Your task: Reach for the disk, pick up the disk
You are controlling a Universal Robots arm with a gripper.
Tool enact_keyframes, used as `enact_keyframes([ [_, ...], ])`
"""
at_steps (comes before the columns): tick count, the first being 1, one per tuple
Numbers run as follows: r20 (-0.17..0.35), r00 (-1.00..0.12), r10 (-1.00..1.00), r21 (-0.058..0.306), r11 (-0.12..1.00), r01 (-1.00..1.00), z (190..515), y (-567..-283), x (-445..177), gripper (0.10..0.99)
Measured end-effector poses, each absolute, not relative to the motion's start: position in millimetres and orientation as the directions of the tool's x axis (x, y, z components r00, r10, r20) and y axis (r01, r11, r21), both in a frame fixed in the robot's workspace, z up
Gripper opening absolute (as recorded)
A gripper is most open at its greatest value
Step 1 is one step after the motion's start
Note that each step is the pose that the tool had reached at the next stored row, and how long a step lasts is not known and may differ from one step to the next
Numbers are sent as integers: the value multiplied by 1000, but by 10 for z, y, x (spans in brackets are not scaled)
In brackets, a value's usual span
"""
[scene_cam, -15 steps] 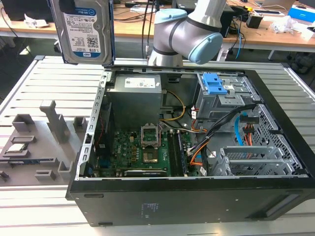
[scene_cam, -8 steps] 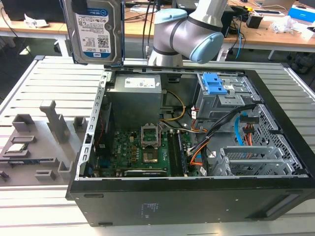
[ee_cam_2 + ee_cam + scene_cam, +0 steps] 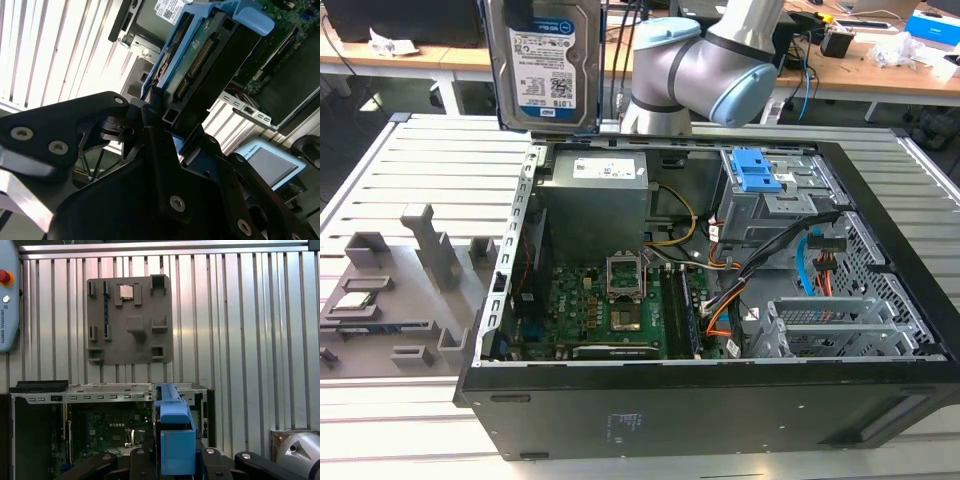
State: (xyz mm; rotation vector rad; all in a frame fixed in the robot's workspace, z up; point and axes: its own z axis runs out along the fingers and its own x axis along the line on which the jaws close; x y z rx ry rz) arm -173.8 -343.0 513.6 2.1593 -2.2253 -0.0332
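The disk (image 3: 548,62) is upright in the air above the back-left corner of the open computer case (image 3: 700,400), its white-and-blue label facing the exterior camera. In the second wrist view the disk (image 3: 212,55) sits in its blue plastic frame with the connector edge showing. There my gripper (image 3: 172,120) is shut on its end, black fingers (image 3: 150,107) pressed against the frame. In the first wrist view the blue frame (image 3: 176,437) stands between the gripper (image 3: 175,457) fingers, above the case.
A blue bracket (image 3: 760,170) is fixed on the grey drive cage inside the case. The motherboard (image 3: 610,310) and cables lie below. A grey fixture plate (image 3: 390,290) rests on the slatted table at the exterior view's left. The arm (image 3: 705,60) stands behind the case.
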Motion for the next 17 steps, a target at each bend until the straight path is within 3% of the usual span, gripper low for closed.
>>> enact_keyframes([
  [17,14,-30,-999,44,30,-999,5136,-3430,-1179,369],
])
